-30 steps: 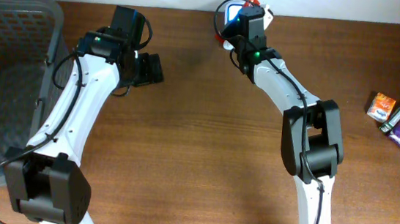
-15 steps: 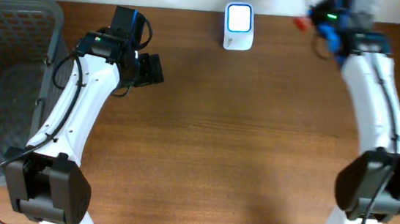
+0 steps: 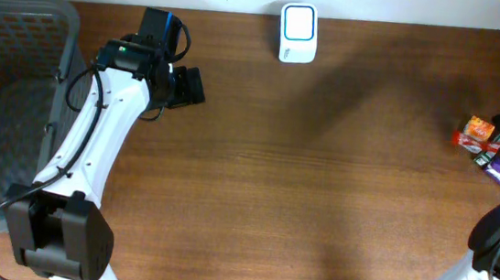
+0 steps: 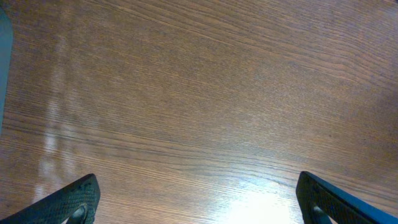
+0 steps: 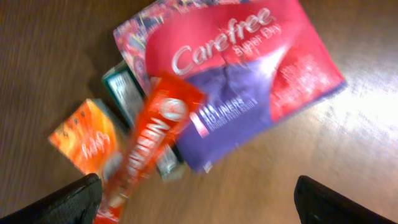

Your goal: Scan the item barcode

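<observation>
Standing by the worktop [image 3: 318,193] now, I see the right arm has swung far over to the right edge of the overhead view. A second ago it was up at the top centre, holding a red item against the scanner [image 3: 297,32], and half a second ago it was passing through the upper right corner. The right gripper [image 5: 198,202] hangs over the little pile of goods there with its fingertips in the two lower corners of its wrist view, set wide apart with nothing between them. The red bar [image 5: 152,140] lies slanted across that pile at the right edge of the worktop, well apart from the scanner. It rests over a green packet [image 5: 124,90] and the lower left edge of the Carefree pack [image 5: 249,68], with the orange packet [image 5: 84,140] just beside it on the left. It is too blurred for me to read its label. A second ago the pile held only the orange, green and Carefree items, so the bar is the newcomer. The scanner stands alone at the top centre with its screen lit blue-white. The left arm has not stirred: the left gripper [image 3: 187,86] sits in the upper left, near the grey basket [image 3: 0,61], its fingertips spread wide over bare wood.
</observation>
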You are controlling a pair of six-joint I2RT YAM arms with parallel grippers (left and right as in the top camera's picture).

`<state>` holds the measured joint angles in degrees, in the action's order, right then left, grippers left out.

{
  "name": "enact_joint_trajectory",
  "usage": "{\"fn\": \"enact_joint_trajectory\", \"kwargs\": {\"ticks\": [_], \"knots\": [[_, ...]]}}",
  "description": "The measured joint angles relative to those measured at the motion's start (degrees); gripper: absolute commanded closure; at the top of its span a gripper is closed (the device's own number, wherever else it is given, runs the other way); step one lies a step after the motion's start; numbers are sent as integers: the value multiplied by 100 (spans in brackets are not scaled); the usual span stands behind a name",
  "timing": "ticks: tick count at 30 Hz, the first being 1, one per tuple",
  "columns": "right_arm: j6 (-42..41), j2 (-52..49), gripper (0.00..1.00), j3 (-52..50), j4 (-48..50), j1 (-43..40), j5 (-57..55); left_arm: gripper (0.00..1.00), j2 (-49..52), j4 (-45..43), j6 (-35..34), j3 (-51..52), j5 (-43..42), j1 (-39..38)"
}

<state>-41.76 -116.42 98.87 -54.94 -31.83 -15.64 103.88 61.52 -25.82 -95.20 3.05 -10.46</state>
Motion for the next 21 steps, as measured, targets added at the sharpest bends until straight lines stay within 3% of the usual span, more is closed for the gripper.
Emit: {"fn": "enact_joint_trajectory", "kwargs": {"ticks": [2,5,8,11,15,19,21], "knots": [[57,785,1,-31,-400,7,2,1,0,4,0,0,0,0],[66,2750,1,-37,-1213,57,2,1,-2,13,0,-2,0,0],[354,4666,2,-1213,-1108,942,26,1,-7,26,0,0,0,0],[470,6369,2,-2754,-1609,2356,1045,1,-11,2,0,-4,0,-2],[483,6808,2,-3053,-2570,2778,1814,1,-15,2,0,-4,0,-2],[822,6795,2,-3053,-2581,2782,1812,1,-15,2,0,-4,2,0],[970,6872,2,-3261,-2015,2949,1781,1,-15,4,0,-4,0,-2]]}}
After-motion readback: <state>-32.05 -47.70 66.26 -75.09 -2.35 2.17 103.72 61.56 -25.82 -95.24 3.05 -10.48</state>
